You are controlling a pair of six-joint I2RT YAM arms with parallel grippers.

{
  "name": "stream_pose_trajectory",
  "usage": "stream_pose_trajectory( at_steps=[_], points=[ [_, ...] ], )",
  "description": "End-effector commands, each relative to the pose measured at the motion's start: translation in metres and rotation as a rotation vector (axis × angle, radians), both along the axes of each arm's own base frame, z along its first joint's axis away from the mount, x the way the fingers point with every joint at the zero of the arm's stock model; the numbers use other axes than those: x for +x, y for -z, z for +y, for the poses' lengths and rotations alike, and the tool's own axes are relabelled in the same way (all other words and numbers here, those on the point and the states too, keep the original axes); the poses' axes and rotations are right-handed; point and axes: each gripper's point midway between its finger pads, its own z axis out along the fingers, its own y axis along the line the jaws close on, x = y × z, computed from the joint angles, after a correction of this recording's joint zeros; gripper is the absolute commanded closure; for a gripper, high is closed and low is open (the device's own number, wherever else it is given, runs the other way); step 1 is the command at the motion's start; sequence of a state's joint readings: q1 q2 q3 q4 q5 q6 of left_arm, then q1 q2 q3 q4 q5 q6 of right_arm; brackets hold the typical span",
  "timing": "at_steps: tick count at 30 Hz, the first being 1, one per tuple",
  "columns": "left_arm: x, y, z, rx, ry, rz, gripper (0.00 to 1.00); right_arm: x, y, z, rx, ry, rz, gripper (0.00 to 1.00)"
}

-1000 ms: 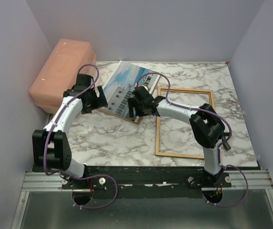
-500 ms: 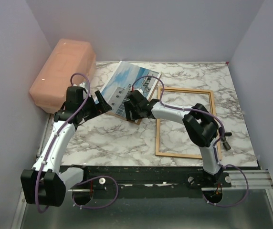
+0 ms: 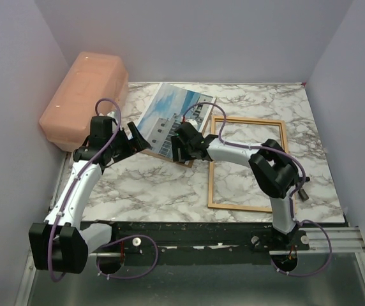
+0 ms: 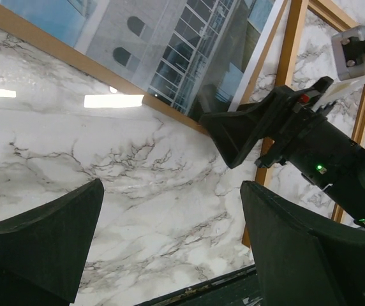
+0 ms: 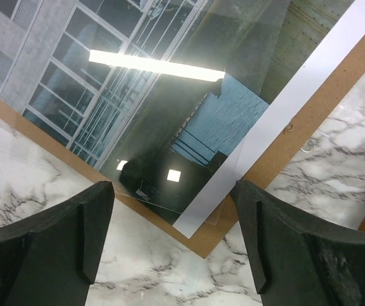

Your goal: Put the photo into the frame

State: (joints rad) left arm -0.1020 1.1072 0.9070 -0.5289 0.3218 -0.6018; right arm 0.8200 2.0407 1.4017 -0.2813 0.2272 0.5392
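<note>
The photo (image 3: 166, 115) of a white building under blue sky lies tilted on a brown backing board (image 5: 291, 137) at the back middle of the table. The frame (image 3: 210, 178), thin orange-brown wood, lies flat to its right with marble showing inside it. My right gripper (image 3: 182, 143) hovers open over the photo's (image 5: 170, 95) near-right corner, its fingers straddling that corner (image 5: 173, 255). A clear sheet seems to lie over the print. My left gripper (image 3: 133, 137) is open just left of the board's near edge, over bare marble (image 4: 170, 242). The left wrist view shows the photo (image 4: 138, 38) and the frame (image 4: 289, 64).
A pink plastic box (image 3: 83, 99) stands at the back left, close behind my left arm. Purple-grey walls close in the table on three sides. The right arm's elbow hangs over the frame's right half.
My left arm has dropped its elbow outward to the left and the gripper has pulled back slightly from the photo. The right gripper has shifted only a little over the photo's corner.
</note>
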Motion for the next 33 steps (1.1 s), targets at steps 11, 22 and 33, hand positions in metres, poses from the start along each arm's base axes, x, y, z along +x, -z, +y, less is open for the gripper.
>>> stream_pose_trajectory(
  at_steps=[11, 22, 33],
  points=[
    [-0.01, 0.055, 0.022, 0.131, -0.058, 0.161, 0.09, -0.058, 0.023, -0.068, -0.049, 0.031, 0.223, 0.15],
    [-0.012, 0.112, 0.043, 0.2, -0.138, 0.368, 0.09, -0.045, -0.019, -0.055, 0.18, 0.018, 0.241, 0.15],
    [-0.005, 0.144, 0.062, 0.101, -0.198, 0.461, 0.17, -0.01, -0.038, -0.031, 0.245, 0.0, 0.208, 0.15]
  ],
)
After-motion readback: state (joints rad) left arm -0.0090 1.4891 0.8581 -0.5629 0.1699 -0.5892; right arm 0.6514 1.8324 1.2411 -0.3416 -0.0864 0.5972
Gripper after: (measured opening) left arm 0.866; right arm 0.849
